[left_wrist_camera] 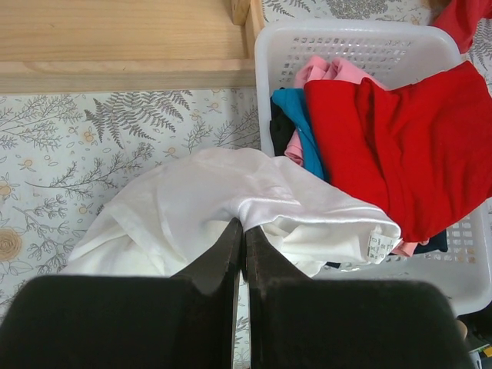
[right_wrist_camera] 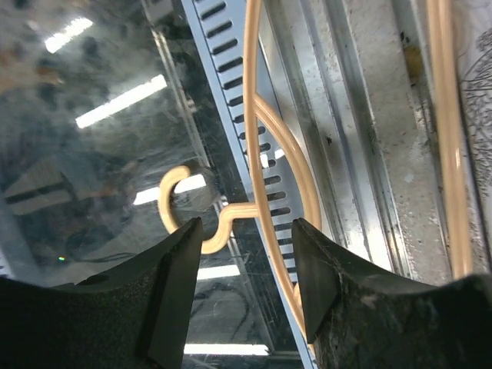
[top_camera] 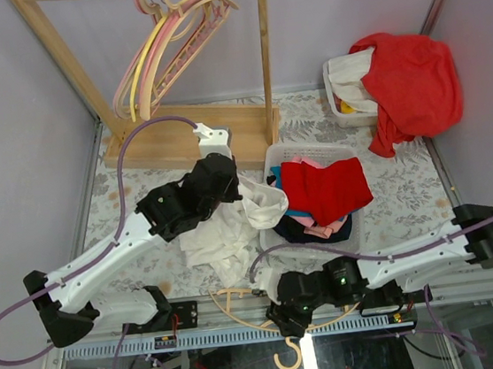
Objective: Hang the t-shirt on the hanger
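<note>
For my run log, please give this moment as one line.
left pincer: shut on t-shirt | right pincer: open, straddling hanger neck | t-shirt: not yet on hanger

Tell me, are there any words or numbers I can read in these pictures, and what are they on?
No text here can be read.
Small white tag on the t-shirt: faint grey print, too small and blurred to read.
Nothing else shows any words, numbers or signs.
</note>
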`<move>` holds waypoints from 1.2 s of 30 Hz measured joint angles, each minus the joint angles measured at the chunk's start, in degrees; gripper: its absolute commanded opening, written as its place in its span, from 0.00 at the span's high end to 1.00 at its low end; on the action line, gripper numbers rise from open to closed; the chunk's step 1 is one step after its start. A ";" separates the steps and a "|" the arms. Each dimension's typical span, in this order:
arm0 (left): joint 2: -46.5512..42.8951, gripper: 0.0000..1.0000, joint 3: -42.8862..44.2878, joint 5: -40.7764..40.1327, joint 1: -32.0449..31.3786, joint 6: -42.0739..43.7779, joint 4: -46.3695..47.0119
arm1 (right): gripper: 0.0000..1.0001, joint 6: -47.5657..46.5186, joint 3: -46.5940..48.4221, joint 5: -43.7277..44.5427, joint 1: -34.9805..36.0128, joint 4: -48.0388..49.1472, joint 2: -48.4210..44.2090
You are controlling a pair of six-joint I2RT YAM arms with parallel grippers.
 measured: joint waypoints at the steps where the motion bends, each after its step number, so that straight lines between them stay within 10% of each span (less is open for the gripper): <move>1: -0.11 1.00 -0.07 -0.02 0.04 0.00 0.00 | 0.44 0.04 0.07 0.79 1.07 0.66 1.95; 28: -1.90 1.00 -0.09 -0.24 0.24 -0.02 -1.53 | 0.53 0.42 9.18 11.23 2.01 1.49 19.76; 36: -2.69 1.00 -0.09 -0.22 0.24 -0.07 -1.73 | 0.71 0.13 11.58 12.22 2.05 1.36 22.38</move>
